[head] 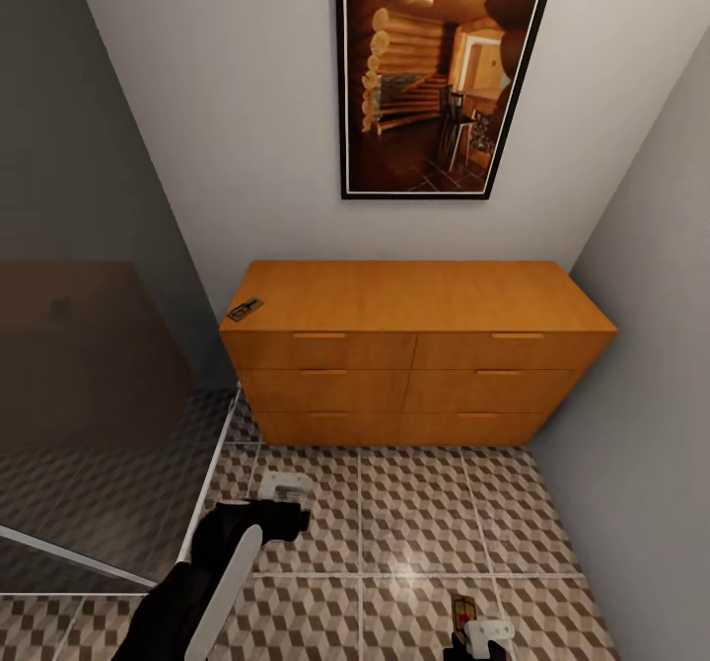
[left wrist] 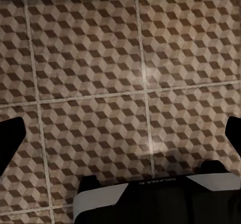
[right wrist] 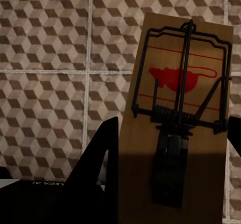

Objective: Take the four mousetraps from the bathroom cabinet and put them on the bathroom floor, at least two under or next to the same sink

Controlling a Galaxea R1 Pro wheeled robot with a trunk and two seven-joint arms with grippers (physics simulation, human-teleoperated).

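One mousetrap (right wrist: 178, 118) is held in the right tool (right wrist: 170, 148), its wooden board standing between the two dark fingers (right wrist: 103, 158); the right wrist view shows its wire bar, coiled spring and a red mouse print on the board, with the patterned bathroom floor (right wrist: 50, 58) behind it. In the head view the same trap appears as a small brown piece at the lower edge, just above the white end of the right tool (head: 480, 631), and none of that detail can be read there. A second mousetrap (head: 245, 309) lies flat on top of the cabinet (head: 414, 345), at its front left corner and slightly askew to the edge. The cabinet stands against the back wall, six drawer fronts all closed. The left tool (head: 281, 503) hangs over the floor tiles in front of the cabinet's left end. In the left wrist view its two black fingers (left wrist: 10, 143) sit at opposite edges of the picture, spread wide, with bare tile (left wrist: 100, 58) between them and nothing gripped; a strip of the cabinet's base shows beyond the tiles. A dark glass shower screen (head: 89, 395) stands to the left of the cabinet, and a framed picture (head: 439, 69) of a log interior hangs on the wall above it.
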